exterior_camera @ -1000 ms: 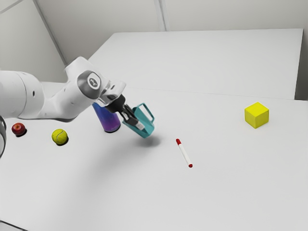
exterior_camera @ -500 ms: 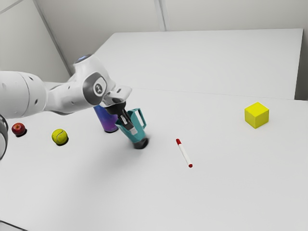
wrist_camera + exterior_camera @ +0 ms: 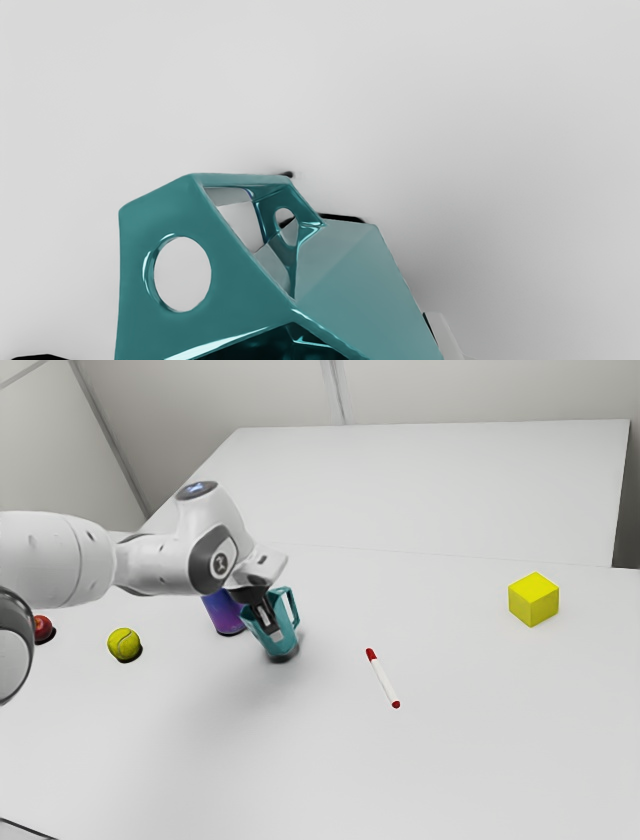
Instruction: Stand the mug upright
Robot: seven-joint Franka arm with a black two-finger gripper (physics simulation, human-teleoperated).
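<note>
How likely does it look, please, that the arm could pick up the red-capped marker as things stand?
Probably not: the gripper looks shut on the mug, which would need releasing first. The marker itself lies uncovered on the table, nothing touching it.

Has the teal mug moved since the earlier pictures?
Yes. In the exterior view, the mug has shifted toward the view's left, farther from the marker, and it leans less than at first.

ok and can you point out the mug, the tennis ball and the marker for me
Teal mug (image 3: 355, 280): wrist view, on its outer wall.
Tennis ball (image 3: 124, 644): exterior view, on its middle.
Red-and-white marker (image 3: 383, 678): exterior view, on its white barrel.
</note>
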